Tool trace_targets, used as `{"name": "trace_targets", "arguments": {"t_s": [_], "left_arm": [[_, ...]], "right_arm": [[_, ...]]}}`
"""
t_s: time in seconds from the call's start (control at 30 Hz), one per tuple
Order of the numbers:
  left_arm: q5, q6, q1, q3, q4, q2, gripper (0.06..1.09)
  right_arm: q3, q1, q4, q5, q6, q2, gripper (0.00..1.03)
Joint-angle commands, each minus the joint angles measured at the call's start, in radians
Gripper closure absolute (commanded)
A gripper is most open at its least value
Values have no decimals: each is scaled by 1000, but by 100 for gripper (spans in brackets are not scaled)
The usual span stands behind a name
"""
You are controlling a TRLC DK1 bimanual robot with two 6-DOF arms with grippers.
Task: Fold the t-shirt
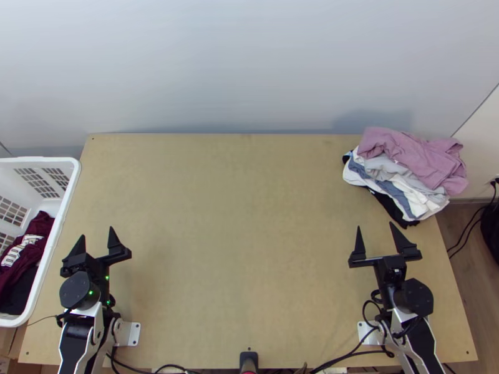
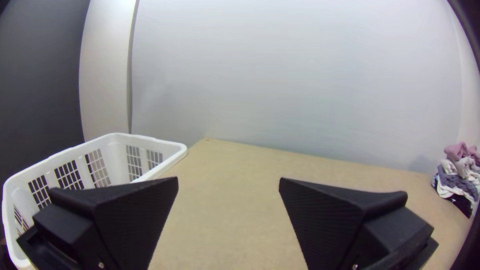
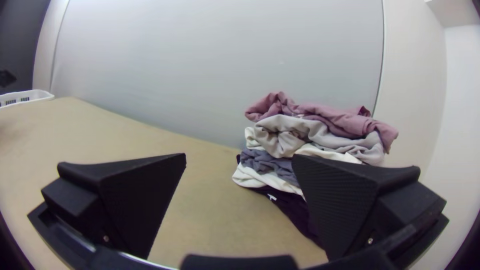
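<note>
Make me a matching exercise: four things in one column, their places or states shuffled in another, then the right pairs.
1. Basket
2. Pink cloth
3. Maroon cloth
4. Right gripper

A. on top of the pile
B. open
C. white, at the table's left edge
D. in the basket

Pairs: 1-C; 2-A; 3-D; 4-B

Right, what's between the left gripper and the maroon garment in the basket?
Top view: from left gripper to maroon garment, a strip of wooden tabletop, then the side wall of the white basket.
</note>
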Motion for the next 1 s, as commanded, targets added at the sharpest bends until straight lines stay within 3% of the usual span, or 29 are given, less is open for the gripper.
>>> {"name": "trace_targets", "arguments": {"t_s": [0.0, 0.27, 0.37, 0.53, 0.63, 0.77, 0.9, 0.97], "left_arm": [[0, 1, 0, 0, 0, 0, 10], [0, 1, 0, 0, 0, 0, 10], [-2, 17, 2, 0, 3, -3, 10], [-38, 31, 77, 0, 11, -3, 10], [-40, 51, 77, 4, 30, -1, 10], [5, 77, 95, 65, 43, 23, 10], [23, 22, 98, 195, -21, 128, 10], [21, 22, 105, 254, -20, 170, 10]], "right_arm": [[0, 8, 0, 0, 98, 0, 4], [1, 15, 0, 0, 156, 0, 4], [1, 9, 0, 0, 251, 5, 4], [1, -37, 48, 3, 254, -3, 4], [3, -54, 115, 29, 190, -3, 4], [3, -40, 338, 80, 79, -4, 4], [24, -34, 359, 81, 72, -3, 4], [24, -8, 359, 81, -14, -4, 4]]}}
